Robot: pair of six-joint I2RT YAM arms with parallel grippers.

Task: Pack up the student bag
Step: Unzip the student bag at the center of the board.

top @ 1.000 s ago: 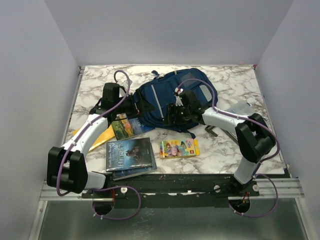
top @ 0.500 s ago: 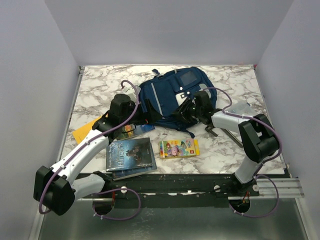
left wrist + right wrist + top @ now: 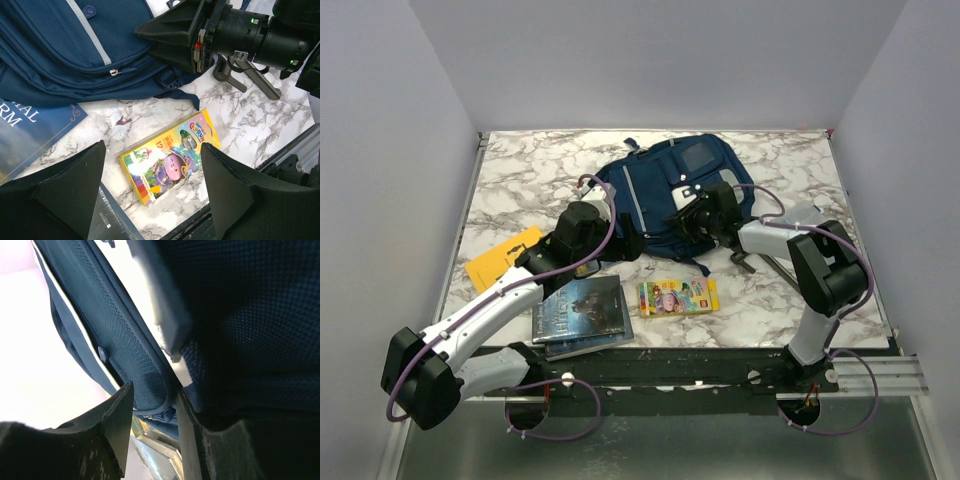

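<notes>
while the backpack (image 3: 665, 185) lies flat at the far middle of the marble table (image 3: 510, 175), the left arm stretches forward from its base with the wrist tilted down. the left gripper (image 3: 152, 162) hovers above the backpack's near-left edge, fingers spread wide and empty. the right arm folds at the elbow and reaches leftward; the right gripper (image 3: 152, 400) pinches the backpack's near edge.

— Any room around the student bag (image 3: 665, 180)?
— Far-left surface (image 3: 520, 172) is bare, wide open. Near side's tight: the right gripper (image 3: 680, 224), jaws on the bag's lip, blocks that edge. Yellow box (image 3: 678, 296) and books (image 3: 582, 308) lie just in front, with only a thin marble strip between.
</notes>
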